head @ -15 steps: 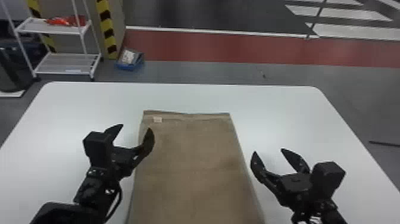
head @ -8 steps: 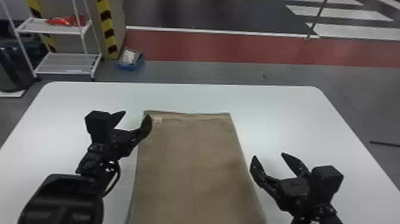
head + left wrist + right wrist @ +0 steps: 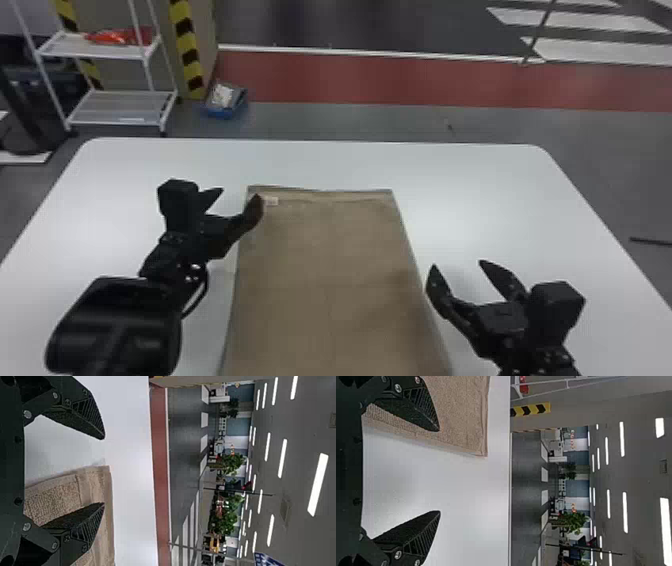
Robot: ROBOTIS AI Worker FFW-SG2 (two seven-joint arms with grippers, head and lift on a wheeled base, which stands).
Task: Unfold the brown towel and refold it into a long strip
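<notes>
the strip fold looks to be only at its start: the brown towel (image 3: 325,300) lies flat and broad, and nothing in it reads as a long strip. whether any layer remains to be opened out, i cannot tell. the next move probably calls for the left gripper (image 3: 239,193) to go down at the far left corner and pinch the edge, with the right gripper (image 3: 458,265) taking hold along the right side. closing too high would miss the cloth, and catching only one layer could leave a skewed fold.

the towel is on the white desk (image 3: 425,165), its far edge well in from the desk's far edge and its near part running out of the bottom of the head view. it has a soft, grainy face, a smoother band along the far end, a small white label (image 3: 270,201) by the far left corner and faint creases across the middle. its sides look fairly straight.

both sets of jaws are spread wide and hold nothing. the left pair straddles the towel's left edge near that corner; the right pair is at the right edge, nearer the robot, one finger by the cloth and the other over bare desk.
</notes>
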